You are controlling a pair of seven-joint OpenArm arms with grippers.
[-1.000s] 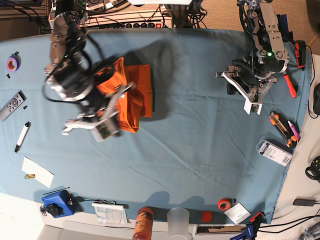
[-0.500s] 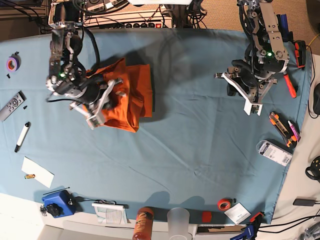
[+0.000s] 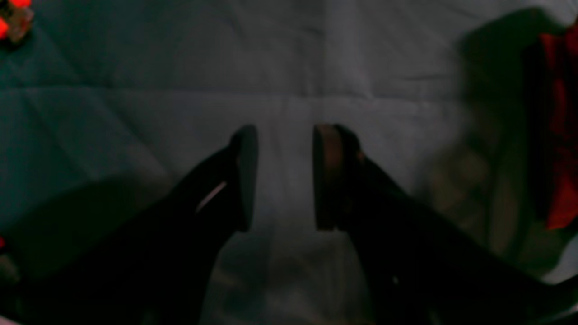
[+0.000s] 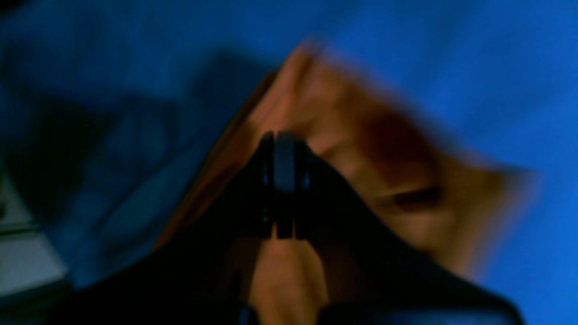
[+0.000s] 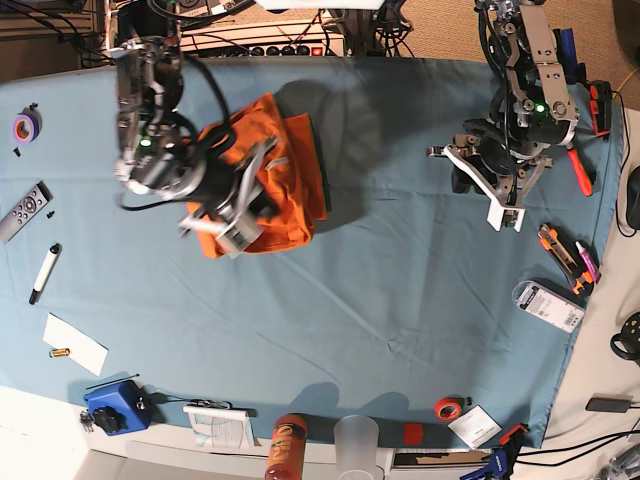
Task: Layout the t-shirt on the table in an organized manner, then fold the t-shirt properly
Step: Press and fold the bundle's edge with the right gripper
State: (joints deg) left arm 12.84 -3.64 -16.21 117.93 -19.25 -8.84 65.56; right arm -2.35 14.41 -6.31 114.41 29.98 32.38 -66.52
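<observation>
— Pincer check: your right pincer (image 4: 282, 180) is pressed together over the t-shirt (image 5: 268, 170), with no cloth visibly caught; your left pincer (image 3: 282, 178) stands apart, empty, at right of frame.

— Where's the shirt?

— Upper left of the worktop (image 5: 400, 280), a compact, soft orange bundle of layers on smooth teal cloth.

— Which step?

— Folding looks not yet begun, I judge. Next, grasp the shirt and spread it out.

You see the orange t-shirt (image 5: 285, 170) bunched, not yet folded, on the blue-teal desk (image 5: 400, 300), toward its far left.
</observation>
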